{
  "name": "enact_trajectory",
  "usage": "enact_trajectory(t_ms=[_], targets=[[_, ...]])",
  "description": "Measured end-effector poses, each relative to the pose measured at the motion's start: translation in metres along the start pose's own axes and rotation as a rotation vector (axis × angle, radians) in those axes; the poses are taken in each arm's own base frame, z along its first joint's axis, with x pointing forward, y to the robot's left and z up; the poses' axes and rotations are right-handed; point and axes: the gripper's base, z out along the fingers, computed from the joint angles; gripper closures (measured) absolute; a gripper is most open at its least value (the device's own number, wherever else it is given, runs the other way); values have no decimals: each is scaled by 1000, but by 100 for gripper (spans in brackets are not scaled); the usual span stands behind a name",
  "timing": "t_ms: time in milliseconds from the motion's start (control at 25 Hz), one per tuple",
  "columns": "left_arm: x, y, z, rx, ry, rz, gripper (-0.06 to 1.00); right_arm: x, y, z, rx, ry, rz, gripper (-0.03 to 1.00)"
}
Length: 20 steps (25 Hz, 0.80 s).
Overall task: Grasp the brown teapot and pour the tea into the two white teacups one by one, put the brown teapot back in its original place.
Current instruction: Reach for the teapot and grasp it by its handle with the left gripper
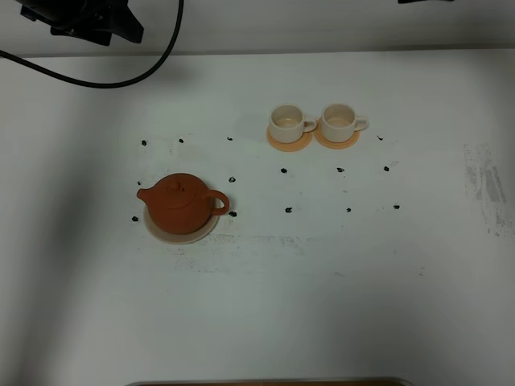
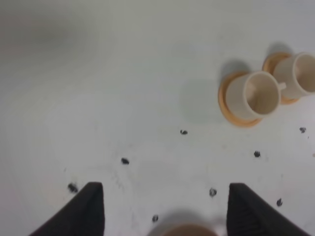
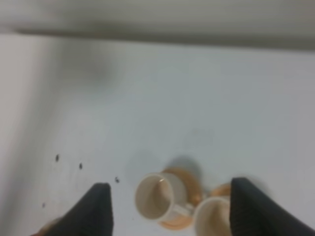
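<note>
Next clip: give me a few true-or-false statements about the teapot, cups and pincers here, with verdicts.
1. The brown teapot sits on the beige coaster. True.
2. The two white teacups share one coaster. False: each stands on its own orange coaster.
3. The left pincer grips the teapot. False: it is open and the teapot stands free.
4. Both cup handles point right in the high view. True.

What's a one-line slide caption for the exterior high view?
Squat reddish-brown clay teapot resting on pale beige disc coaster, two cream-white ceramic teacups on small orange coasters to its upper right.
</note>
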Motion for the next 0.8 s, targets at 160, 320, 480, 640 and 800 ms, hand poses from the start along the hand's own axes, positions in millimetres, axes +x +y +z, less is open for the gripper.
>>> enact_trajectory(t_ms=[160, 320, 480, 640, 800], targets=[[12, -9, -21, -29, -8, 0, 38, 3, 20, -37, 61, -8, -32, 43], [30, -15, -40, -90, -28, 12, 38, 16, 26, -53, 127, 36, -48, 43], [50, -21, -65, -183, -80, 52, 38, 23, 37, -78, 215, 43, -65, 43], [72, -27, -87, -269, -145, 96, 38, 29, 63, -113, 234, -9, -86, 45], [93, -34, -102, -314, -223, 112, 38, 46, 86, -142, 237, -30, -103, 48]])
